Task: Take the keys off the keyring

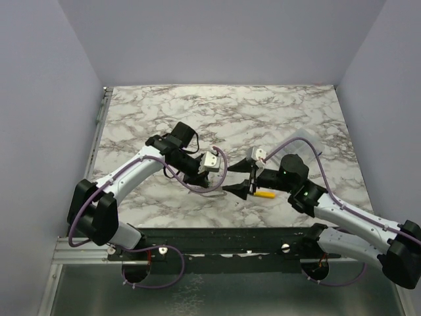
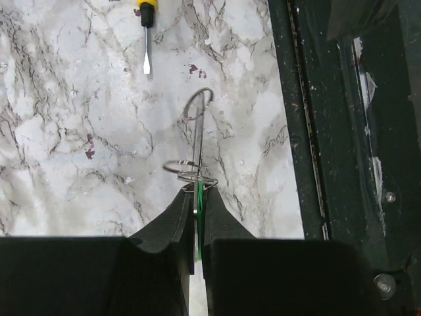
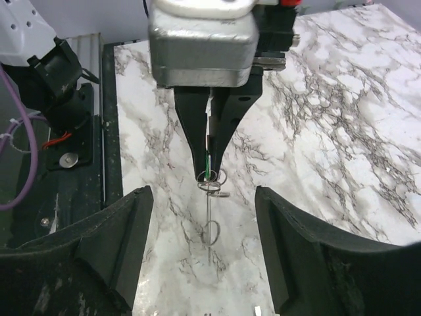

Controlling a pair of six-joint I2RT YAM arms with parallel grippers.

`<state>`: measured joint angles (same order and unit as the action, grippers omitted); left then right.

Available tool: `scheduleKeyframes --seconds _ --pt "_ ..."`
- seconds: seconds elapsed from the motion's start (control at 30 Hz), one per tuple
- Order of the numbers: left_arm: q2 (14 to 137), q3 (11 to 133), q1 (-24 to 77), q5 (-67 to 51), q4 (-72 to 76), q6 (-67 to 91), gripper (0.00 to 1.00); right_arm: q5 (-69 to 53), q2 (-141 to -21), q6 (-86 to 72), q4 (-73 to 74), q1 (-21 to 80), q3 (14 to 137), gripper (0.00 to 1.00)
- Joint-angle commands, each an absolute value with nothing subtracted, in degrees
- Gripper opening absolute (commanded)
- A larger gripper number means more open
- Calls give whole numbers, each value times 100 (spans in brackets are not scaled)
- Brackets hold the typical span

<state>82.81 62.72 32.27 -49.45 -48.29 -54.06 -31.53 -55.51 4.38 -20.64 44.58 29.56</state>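
Note:
My left gripper (image 2: 196, 197) is shut on the small green-headed key (image 2: 198, 205). The silvery keyring (image 2: 196, 141), a long thin loop with small split rings at its near end, sticks out from the fingertips well above the marble. In the right wrist view the left gripper (image 3: 209, 172) faces me with the green key (image 3: 209, 164) pinched and the keyring (image 3: 210, 224) hanging toward me. My right gripper (image 3: 200, 197) is open, its fingers (image 3: 112, 243) either side of the keyring without touching it. From above, both grippers (image 1: 212, 186) (image 1: 240, 189) meet near the table's front middle. Other keys are indistinct.
A yellow-handled screwdriver (image 1: 265, 195) lies on the marble under the right gripper and shows in the left wrist view (image 2: 147, 26). The dark front rail (image 2: 296, 131) runs close beside the left gripper. Purple walls enclose the table (image 1: 197, 112).

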Motion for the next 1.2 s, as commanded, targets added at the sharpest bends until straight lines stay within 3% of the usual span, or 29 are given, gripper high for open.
scheduleKeyframes --seconds 0.0,0.33,0.77,1.17 --pt "8051 6582 3305 -4814 -5317 -6383 0 -3247 -5452 245 -1040 4375 3297 69" --pt "7508 6699 3617 -4623 -5450 -7175 0 -3425 -5570 240 -1195 4190 3381 49" --pt "6992 6934 3845 -4518 -5059 -7347 0 -4695 -5816 42 -2743 4175 3110 37" --pt "6748 7004 3883 -4575 -4699 -7361 0 -4088 -5905 -209 -3993 4170 2531 35"
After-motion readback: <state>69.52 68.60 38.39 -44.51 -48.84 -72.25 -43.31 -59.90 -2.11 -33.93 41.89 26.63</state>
